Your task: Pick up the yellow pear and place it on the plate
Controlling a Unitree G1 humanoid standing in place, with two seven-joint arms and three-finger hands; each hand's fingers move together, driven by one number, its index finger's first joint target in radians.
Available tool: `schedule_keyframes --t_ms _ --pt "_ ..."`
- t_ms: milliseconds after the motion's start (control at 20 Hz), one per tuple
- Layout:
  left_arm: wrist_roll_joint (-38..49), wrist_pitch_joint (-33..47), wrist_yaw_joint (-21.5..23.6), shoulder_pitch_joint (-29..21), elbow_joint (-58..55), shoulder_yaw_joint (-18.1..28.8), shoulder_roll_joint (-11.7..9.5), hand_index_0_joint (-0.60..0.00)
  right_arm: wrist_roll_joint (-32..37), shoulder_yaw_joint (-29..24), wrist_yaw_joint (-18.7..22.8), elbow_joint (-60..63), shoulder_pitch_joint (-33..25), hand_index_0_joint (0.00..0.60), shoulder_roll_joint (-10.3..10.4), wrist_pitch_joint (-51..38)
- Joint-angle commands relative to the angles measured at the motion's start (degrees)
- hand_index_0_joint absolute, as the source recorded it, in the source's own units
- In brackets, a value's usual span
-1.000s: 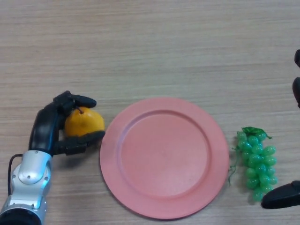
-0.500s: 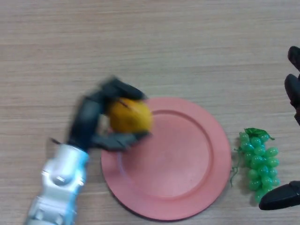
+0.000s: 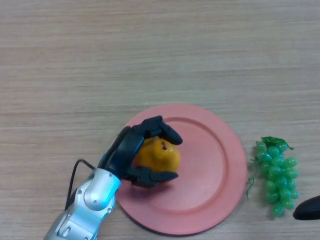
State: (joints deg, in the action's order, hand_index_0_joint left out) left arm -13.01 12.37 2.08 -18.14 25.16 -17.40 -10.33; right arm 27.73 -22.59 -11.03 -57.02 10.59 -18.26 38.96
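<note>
No writing or label can be read on anything here. The left hand (image 3: 131,150) is curled round the yellow pear (image 3: 158,154), fingers wrapped over its top and thumb hooked under its near side, and the pear sits over the left part of the pink plate (image 3: 220,170) on the wooden tabletop (image 3: 150,50); whether it rests on the plate cannot be told. A bunch of green grapes (image 3: 274,169) lies just right of the plate, and only a tip of the right hand (image 3: 309,210) shows at the lower right edge, its state unclear.
</note>
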Motion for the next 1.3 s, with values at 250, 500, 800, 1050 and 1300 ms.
schedule_keyframes --t_ms 250,500,800,1050,1300 --pt "-1.48 3.09 1.61 -1.83 -3.35 2.19 -0.56 -0.501 0.32 -3.10 0.14 -2.98 -0.57 0.000 -1.97 -8.98" --pt "0.42 -0.75 -7.28 2.84 -17.85 6.00 -0.56 0.000 -3.95 -0.46 -0.27 -2.98 -3.84 0.000 -1.27 -6.90" --pt "9.74 -9.53 -15.40 8.11 -42.60 19.90 -3.99 0.000 -9.29 5.97 -3.12 -2.17 -8.37 0.000 2.44 -1.99" --pt "27.59 -12.96 -13.95 11.90 -46.29 33.36 -8.50 0.000 -12.88 9.44 -4.94 3.07 -10.51 0.000 2.12 -5.47" --pt "32.72 -16.46 -11.58 16.32 -52.21 34.97 -7.59 0.000 -9.85 8.78 -6.91 6.55 -10.79 0.000 2.10 -7.78"
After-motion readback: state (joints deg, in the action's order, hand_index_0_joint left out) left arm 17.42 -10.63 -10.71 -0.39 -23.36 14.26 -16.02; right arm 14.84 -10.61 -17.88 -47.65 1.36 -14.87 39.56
